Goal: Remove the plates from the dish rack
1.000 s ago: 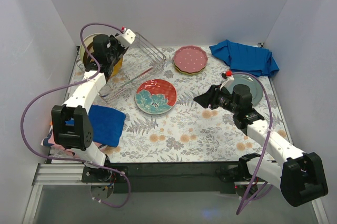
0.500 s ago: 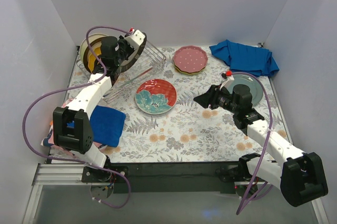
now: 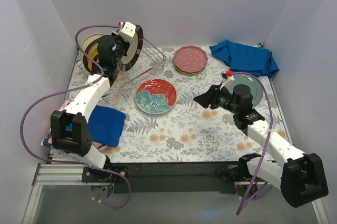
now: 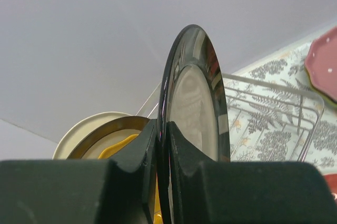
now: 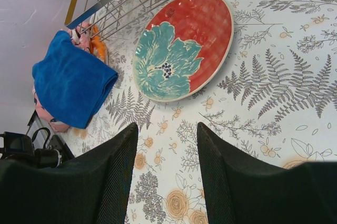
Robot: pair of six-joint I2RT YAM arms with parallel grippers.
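Note:
My left gripper (image 3: 122,47) is shut on the dark-rimmed glossy plate (image 3: 131,47), holding it on edge above the silver wire dish rack (image 3: 145,62). In the left wrist view the plate (image 4: 196,98) stands between my fingers (image 4: 138,153). A yellow plate (image 4: 120,148) and a cream plate (image 3: 89,42) stay in the rack's left end. The teal-red floral plate (image 3: 156,96) lies flat on the table, also in the right wrist view (image 5: 183,46). The pink scalloped plate (image 3: 190,59) and the grey-teal plate (image 3: 249,87) lie flat. My right gripper (image 3: 199,99) is open and empty.
A blue cloth (image 3: 107,124) lies at the left front over pink and orange items, also in the right wrist view (image 5: 69,80). A second blue cloth (image 3: 246,57) is bunched at the back right. White walls close in the table.
My left gripper has lifted the dark-rimmed plate up out of the rack and turned it more upright. The right arm has not moved.

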